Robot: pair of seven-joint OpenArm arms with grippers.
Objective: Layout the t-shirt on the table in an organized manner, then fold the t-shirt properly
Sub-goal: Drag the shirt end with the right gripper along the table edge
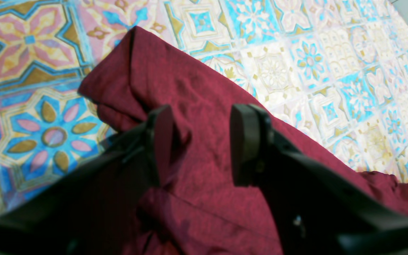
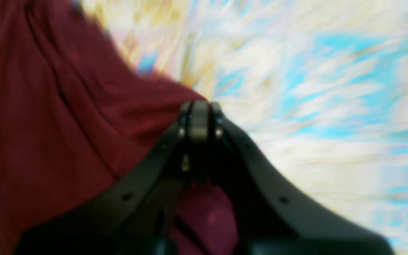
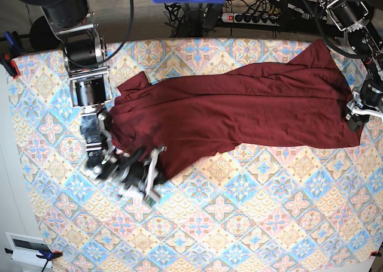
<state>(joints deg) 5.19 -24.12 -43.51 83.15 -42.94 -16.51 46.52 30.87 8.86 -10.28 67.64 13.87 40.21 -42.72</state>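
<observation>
Garment: the plain dark maroon jersey t-shirt [image 3: 239, 110] lies stretched across the far half of the bench, running from about 9 o'clock to 3 o'clock in the base view, creased and not yet flat.
Surface: the bench covered in pastel blue, pink and cream tile-pattern cloth [image 3: 251, 224] carries it.
Edges: the shirt's 3 o'clock end stops short of the bench's side edge; its 9 o'clock end bunches into folds, with a flap trailing toward 7 o'clock.
Open room: the whole near half of the bench, from 4 to 8 o'clock, shows bare pattern.
Right hand: the black right hand [image 2: 199, 117] sits at the 7 o'clock flap, fingers pressed together and pinching a corner of the maroon cloth; its wrist view is smeared with blur.
Left hand: the black left hand [image 1: 200, 141] hangs over the shirt's 3 o'clock end, fingers spread apart with fabric beneath and between them, gripping nothing.
Left arm pose: it comes down from the far corner at 2 o'clock.
</observation>
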